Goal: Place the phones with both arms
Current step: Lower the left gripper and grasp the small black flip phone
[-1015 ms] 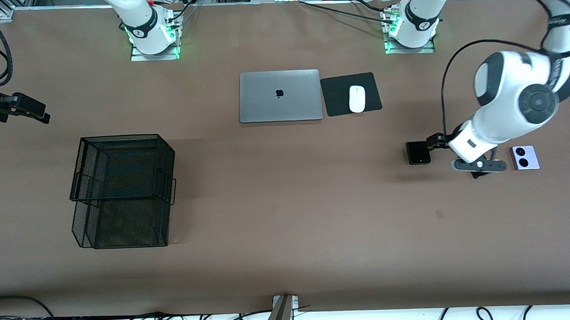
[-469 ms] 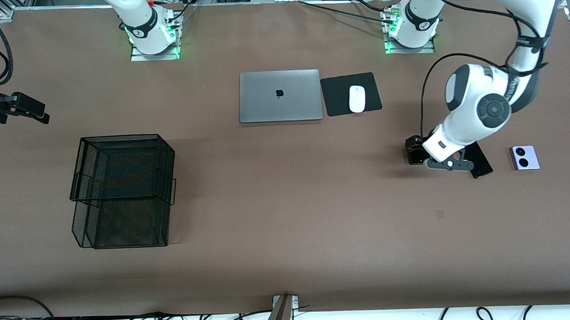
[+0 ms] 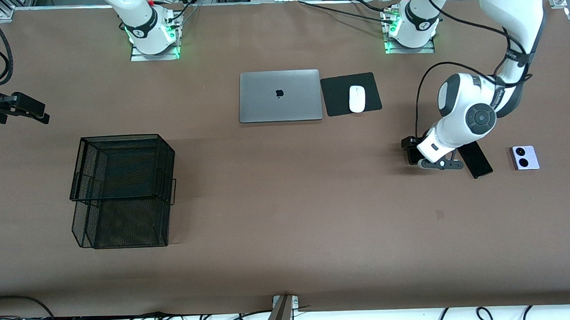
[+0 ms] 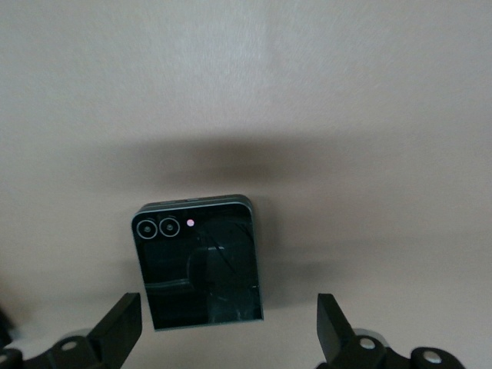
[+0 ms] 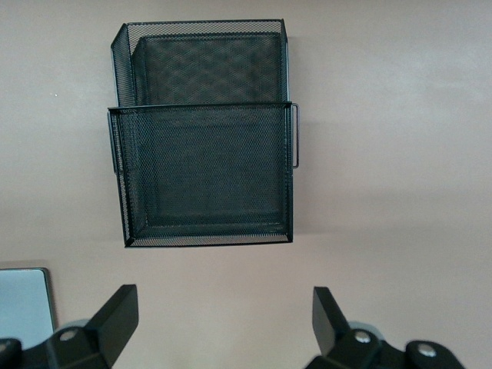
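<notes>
The small square black flip phone (image 4: pixel 200 261) lies flat on the brown table, with two camera rings at one corner. My left gripper (image 3: pixel 412 149) is open just above it, and in the left wrist view (image 4: pixel 225 338) the phone sits between the fingers, closer to one of them. In the front view the gripper hides most of this phone. The long slim black slab (image 3: pixel 476 160) lies beside the left wrist. The lavender-white flip phone (image 3: pixel 524 157) lies farther toward the left arm's end. My right gripper (image 3: pixel 37 113) is open and empty and waits at the right arm's end of the table; it also shows in the right wrist view (image 5: pixel 223 323).
A black wire-mesh basket (image 3: pixel 123 191) stands toward the right arm's end and shows in the right wrist view (image 5: pixel 204 134). A closed silver laptop (image 3: pixel 280 96) and a white mouse (image 3: pixel 357 98) on a black pad (image 3: pixel 335 97) lie near the bases.
My left arm swung from over the slab to over the black flip phone and came lower, uncovering the slab. The right arm has not moved.
</notes>
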Motion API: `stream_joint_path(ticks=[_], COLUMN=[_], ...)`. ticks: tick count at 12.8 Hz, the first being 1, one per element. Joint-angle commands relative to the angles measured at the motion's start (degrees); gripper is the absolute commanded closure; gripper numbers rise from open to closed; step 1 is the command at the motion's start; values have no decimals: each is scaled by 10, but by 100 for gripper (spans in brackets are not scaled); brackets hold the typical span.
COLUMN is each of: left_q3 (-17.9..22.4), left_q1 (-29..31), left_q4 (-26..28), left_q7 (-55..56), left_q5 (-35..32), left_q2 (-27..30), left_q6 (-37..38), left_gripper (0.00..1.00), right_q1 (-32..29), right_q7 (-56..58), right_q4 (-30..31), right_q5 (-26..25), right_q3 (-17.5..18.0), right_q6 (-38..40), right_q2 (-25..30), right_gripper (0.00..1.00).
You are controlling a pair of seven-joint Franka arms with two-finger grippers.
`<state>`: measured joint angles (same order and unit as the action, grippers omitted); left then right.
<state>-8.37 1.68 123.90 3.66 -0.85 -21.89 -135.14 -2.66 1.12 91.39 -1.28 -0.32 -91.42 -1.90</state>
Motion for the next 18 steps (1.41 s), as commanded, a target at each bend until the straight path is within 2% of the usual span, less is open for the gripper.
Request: stream_joint_path(ticks=[1, 3, 10, 11, 12, 15, 17, 18], left_q3=[2, 5, 15, 15, 15, 15, 15, 15], left_q1=[3, 3, 7, 7, 6, 6, 6, 6], left_q4=[1, 0, -2, -2, -2, -6, -13, -33], left_q7=[0, 2, 2, 2, 1, -2, -3, -2], left_q5=[-5, -27, -28, -28, -28, -28, -28, -28], left_q2=[-10, -16, -45, -46, -46, -54, -44, -33], left_q6=[-8, -16, -46, -46, -45, -43, -28, 9], left_gripper=[0, 0, 0, 5, 29, 57, 62, 62], right_q1=[-9, -9, -9, -9, -9, -9, -9, -9], right_q7=[12, 12, 12, 12, 12, 12, 12, 12], right_q4=[9, 9, 9, 9, 9, 9, 9, 9], right_q5=[2, 2, 2, 2, 2, 2, 2, 3], right_q3=[6, 7, 7, 7, 7, 7, 7, 7], right_q6=[-4, -4, -5, -5, -5, -5, -5, -5], right_q2=[8, 8, 7, 7, 7, 7, 7, 7], right_gripper=[0, 0, 0, 0, 0, 0, 0, 0])
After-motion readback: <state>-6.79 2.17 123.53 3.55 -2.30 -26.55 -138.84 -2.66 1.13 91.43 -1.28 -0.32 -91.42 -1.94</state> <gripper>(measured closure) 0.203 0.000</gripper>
